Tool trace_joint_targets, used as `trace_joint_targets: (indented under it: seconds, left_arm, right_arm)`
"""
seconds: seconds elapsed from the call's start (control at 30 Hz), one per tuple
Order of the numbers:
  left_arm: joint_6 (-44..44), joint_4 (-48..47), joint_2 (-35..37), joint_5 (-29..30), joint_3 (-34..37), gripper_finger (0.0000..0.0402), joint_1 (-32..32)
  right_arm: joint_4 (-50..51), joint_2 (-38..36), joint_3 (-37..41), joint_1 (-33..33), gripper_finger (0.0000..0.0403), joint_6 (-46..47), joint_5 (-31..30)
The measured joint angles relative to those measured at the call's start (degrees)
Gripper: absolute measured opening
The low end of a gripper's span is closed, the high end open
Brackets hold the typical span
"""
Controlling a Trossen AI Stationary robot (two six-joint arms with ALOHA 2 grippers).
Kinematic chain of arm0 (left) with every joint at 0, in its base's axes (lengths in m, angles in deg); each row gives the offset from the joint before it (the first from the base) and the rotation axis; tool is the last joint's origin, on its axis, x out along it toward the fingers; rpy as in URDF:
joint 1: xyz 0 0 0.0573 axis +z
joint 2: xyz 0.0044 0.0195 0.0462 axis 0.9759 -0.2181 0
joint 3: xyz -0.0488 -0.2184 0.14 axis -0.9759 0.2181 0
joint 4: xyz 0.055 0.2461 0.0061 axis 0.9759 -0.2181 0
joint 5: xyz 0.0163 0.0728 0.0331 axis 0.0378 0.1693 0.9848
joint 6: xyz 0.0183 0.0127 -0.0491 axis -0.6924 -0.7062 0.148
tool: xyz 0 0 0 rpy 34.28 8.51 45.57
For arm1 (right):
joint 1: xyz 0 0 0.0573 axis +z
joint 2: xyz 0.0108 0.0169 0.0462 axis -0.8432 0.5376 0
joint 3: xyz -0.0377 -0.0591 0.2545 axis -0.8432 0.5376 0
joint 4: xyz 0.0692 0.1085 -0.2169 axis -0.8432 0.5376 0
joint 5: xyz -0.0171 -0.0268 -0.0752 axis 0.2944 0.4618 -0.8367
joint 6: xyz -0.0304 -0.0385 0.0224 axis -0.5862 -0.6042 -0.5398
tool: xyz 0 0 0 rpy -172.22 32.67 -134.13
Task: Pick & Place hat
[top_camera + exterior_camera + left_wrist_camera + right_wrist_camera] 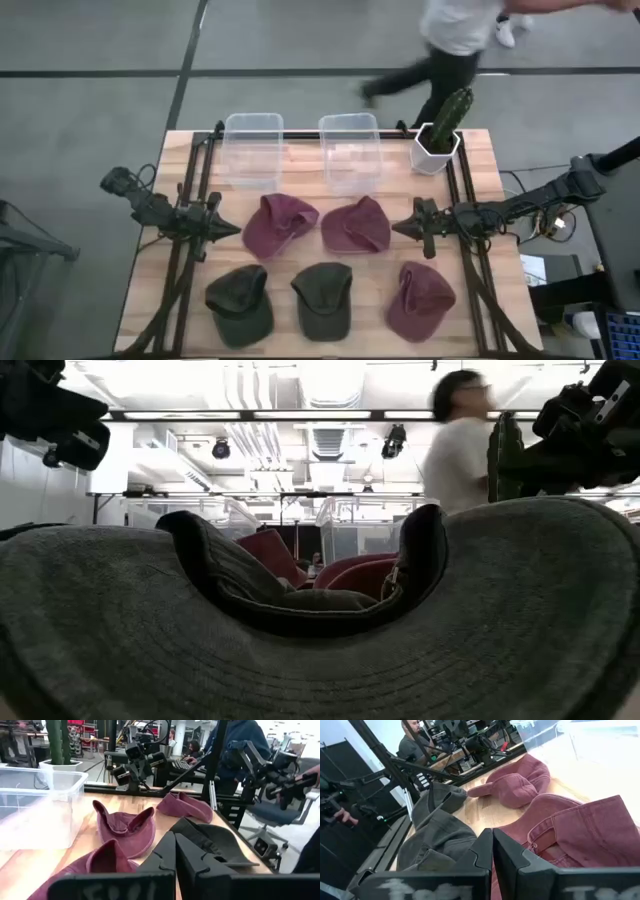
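Five hats lie on the wooden table (160,250). Two maroon hats (278,225) (356,227) sit mid-table, and a third maroon hat (420,300) lies near the front right. Two dark green hats (240,303) (322,298) lie near the front edge. My left gripper (232,229) hovers shut just left of the left maroon hat (125,827) and touches nothing. My right gripper (398,229) hovers shut just right of the middle maroon hat (580,835) and also touches nothing. In the low view, a dark hat's brim (320,660) fills the foreground.
Two clear plastic bins (252,150) (351,150) stand along the far edge. A cactus in a white pot (440,135) is at the far right corner. Black frame rails (190,190) (462,190) run along both sides. A person (450,40) walks past beyond the far edge.
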Motion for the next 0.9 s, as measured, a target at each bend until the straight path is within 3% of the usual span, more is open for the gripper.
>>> trace_joint_targets:
  seconds: [0.13, 0.63, 0.9]
  left_arm:
    - [5.6, -0.4, 0.0, 0.2, 0.0, 0.0, 0.0]
    - [7.8, -2.4, 0.0, 0.9, 0.0, 0.0, 0.0]
    - [8.2, -2.4, 0.0, 1.5, 0.0, 0.0, 0.0]
  right_arm:
    - [0.0, 0.0, 0.0, 0.0, 0.0009, 4.9, 0.0]
    - [-0.2, 0.0, 0.0, 0.0, 0.0009, 12.5, -0.1]
    - [-0.2, 0.0, 0.0, 0.0, 0.0009, 30.8, -0.1]
